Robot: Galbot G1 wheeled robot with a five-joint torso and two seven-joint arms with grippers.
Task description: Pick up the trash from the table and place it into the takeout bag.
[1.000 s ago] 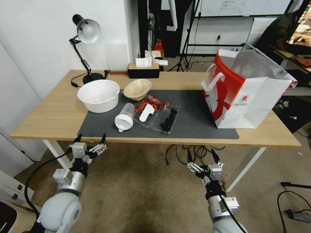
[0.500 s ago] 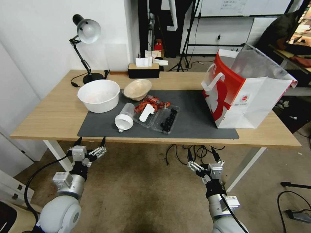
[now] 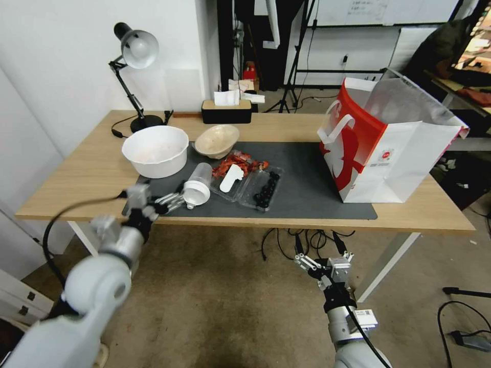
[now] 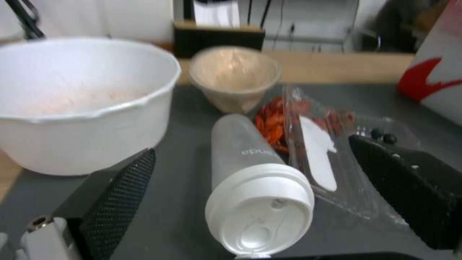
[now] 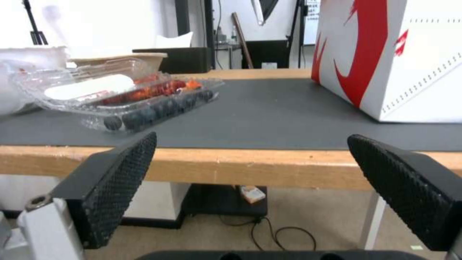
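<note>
**Left arm up at the cup, right parked**

Since a second ago my left gripper [image 3: 171,200] has come up from below the table edge to the near edge of the mat [image 3: 307,189]; right arm hasn't moved, nothing on the table has shifted.

Right gripper [image 3: 318,247] hangs below the table's [image 3: 76,179] front edge, fingers spread wide, holding nothing. Its wrist view looks level across the mat.

Left gripper: fingers spread, still short of the cup [image 4: 255,195], not touching it. Cup is clear plastic with a white lid, lying on its side on the mat, lid toward me, just in front of my fingertips.

Just beside the cup, toward my right: clear clamshell [image 3: 253,184], open, with a white spoon [image 4: 317,151] on top, red wrappers [image 3: 235,163] in the far half, dark round berries [image 3: 266,191] in the near half.

Behind the cup: big white bowl [image 3: 155,150] at the mat's left edge, tan bowl [image 3: 217,140] tilted beside it.

Bag [image 3: 388,143] stands upright and open on the mat's right end, well apart from the litter, foil lining showing.

Far edge of table: black tissue box [image 3: 226,111], desk lamp [image 3: 135,76] at the far left corner.
</note>
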